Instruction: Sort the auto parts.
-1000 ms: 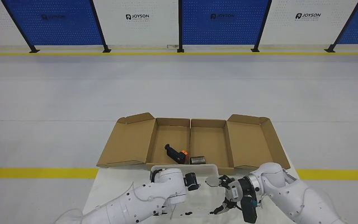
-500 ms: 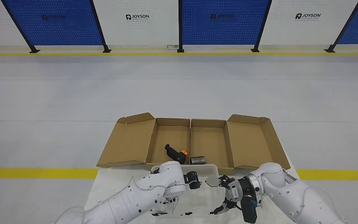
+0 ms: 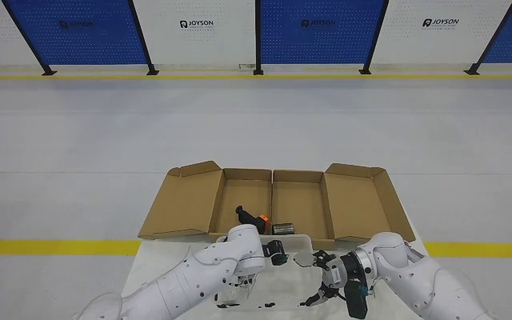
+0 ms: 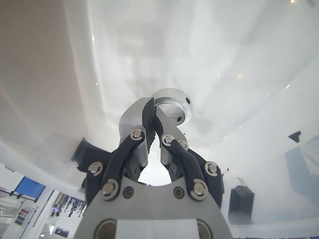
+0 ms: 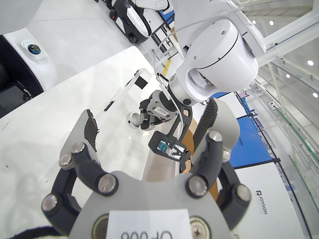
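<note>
- A silver ring (image 4: 185, 108) with small holes in its wall sits inside the white tray (image 3: 264, 238), pinched by its rim (whether it touches the tray floor cannot be told).
- The left end effector (image 4: 152, 108) is clamped on the ring, one dark pad inside the rim and the other outside.
- The tray stands on the desk (image 3: 160, 260), just in front of an open cardboard box (image 3: 300, 200) with two compartments and flaps spread to either side.
- In the box's left compartment lies an orange-black part (image 3: 254, 218); a short metal cylinder (image 3: 282, 229) lies in the right compartment, just beside the divider and near the tray.
- The right end effector (image 5: 149, 106) hangs over the desk beside the tray, its fingers spread wide apart with nothing between them, and it faces the left arm and the ring.
- Small dark specks dot the desk and the tray floor.
</note>
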Robot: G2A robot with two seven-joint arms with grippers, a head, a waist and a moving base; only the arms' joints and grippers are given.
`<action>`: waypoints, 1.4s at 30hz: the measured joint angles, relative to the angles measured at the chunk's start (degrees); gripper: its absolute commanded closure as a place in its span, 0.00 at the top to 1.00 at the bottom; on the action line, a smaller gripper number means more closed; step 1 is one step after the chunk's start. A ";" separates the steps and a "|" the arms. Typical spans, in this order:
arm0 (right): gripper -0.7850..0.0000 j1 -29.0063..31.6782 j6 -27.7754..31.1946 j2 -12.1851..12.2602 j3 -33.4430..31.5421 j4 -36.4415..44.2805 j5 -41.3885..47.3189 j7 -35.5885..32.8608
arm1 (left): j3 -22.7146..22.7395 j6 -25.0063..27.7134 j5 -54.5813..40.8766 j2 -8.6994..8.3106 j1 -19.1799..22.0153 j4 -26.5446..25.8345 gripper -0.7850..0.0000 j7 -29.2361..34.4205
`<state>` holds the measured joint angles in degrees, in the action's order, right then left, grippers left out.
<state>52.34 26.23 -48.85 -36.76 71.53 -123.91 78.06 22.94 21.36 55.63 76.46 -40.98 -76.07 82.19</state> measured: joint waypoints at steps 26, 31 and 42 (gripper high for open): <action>1.00 0.00 0.00 0.00 0.00 0.00 0.00 0.00 | 9.06 1.52 -3.66 -6.05 -5.29 -10.88 0.52 -0.78; 1.00 0.00 0.00 0.00 0.00 0.00 0.00 0.00 | 8.35 2.41 -5.98 -5.81 -3.66 -7.91 0.47 -1.67; 1.00 0.00 0.00 0.00 0.00 0.00 0.00 0.00 | 5.62 3.43 -7.76 -4.77 -1.79 -3.34 0.49 -2.75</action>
<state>52.34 26.23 -48.85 -36.76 71.53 -123.91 78.06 28.56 24.79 47.87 71.69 -42.77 -79.42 79.44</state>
